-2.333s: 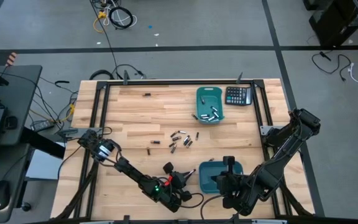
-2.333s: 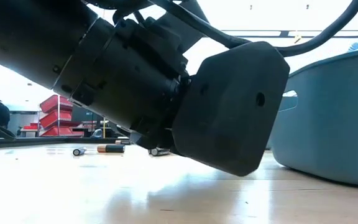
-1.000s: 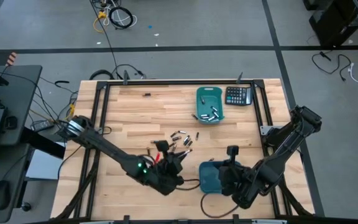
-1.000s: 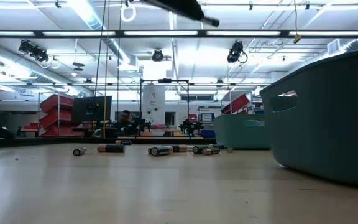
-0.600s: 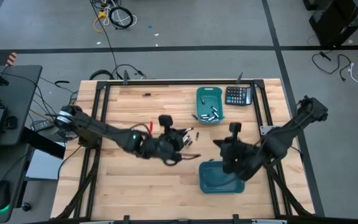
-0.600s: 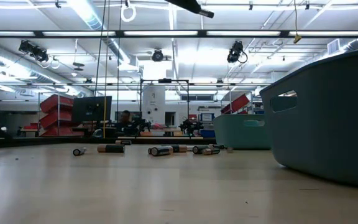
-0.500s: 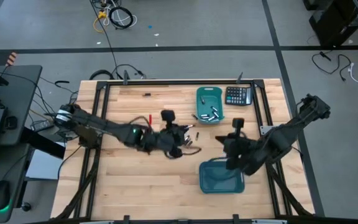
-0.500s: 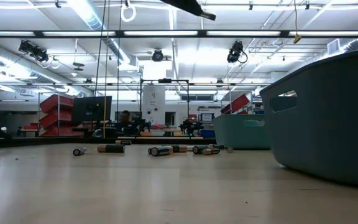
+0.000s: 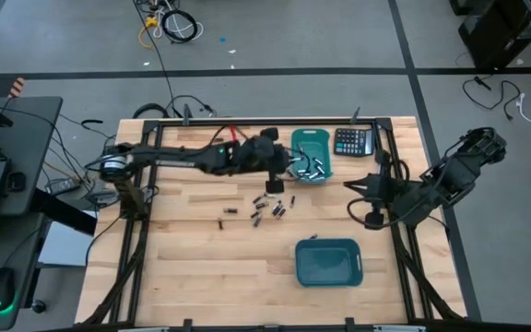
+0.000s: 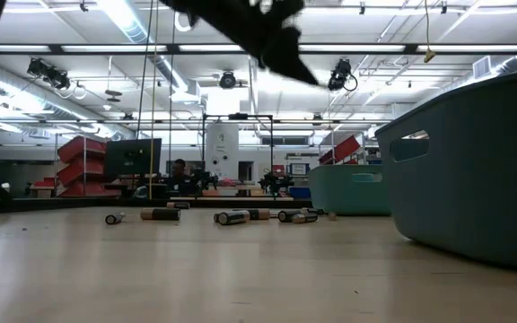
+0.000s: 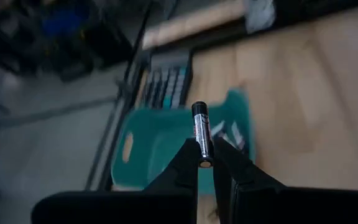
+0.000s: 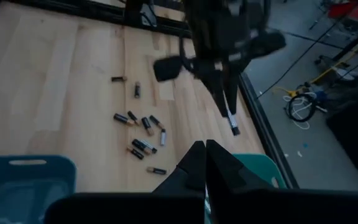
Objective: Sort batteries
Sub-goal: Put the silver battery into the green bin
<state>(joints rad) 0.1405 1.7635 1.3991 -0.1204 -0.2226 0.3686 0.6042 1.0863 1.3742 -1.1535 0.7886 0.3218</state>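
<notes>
The left gripper point(image 11: 205, 163) is clamped on a single silvery battery point(image 11: 200, 127) with a black end, gripped at its lower end between the two fingertips point(image 11: 190, 155) so that most of the cell sticks out beyond them. In the high view this gripper point(image 9: 279, 164) hangs just beside the far teal bin point(image 9: 311, 138), which lies near the table's far edge with several silvery cells point(image 9: 315, 170) in it and a black calculator point(image 9: 353, 141) next to it. The right gripper point(image 12: 204, 149) has its fingers pressed together with nothing between them; it hovers above the table's right side point(image 9: 373, 198). Loose batteries point(image 9: 270, 207) lie scattered on the wooden table point(image 9: 201, 267) near its middle. The near teal bin point(image 9: 328, 263) sits well apart from them, toward the table's near edge.
</notes>
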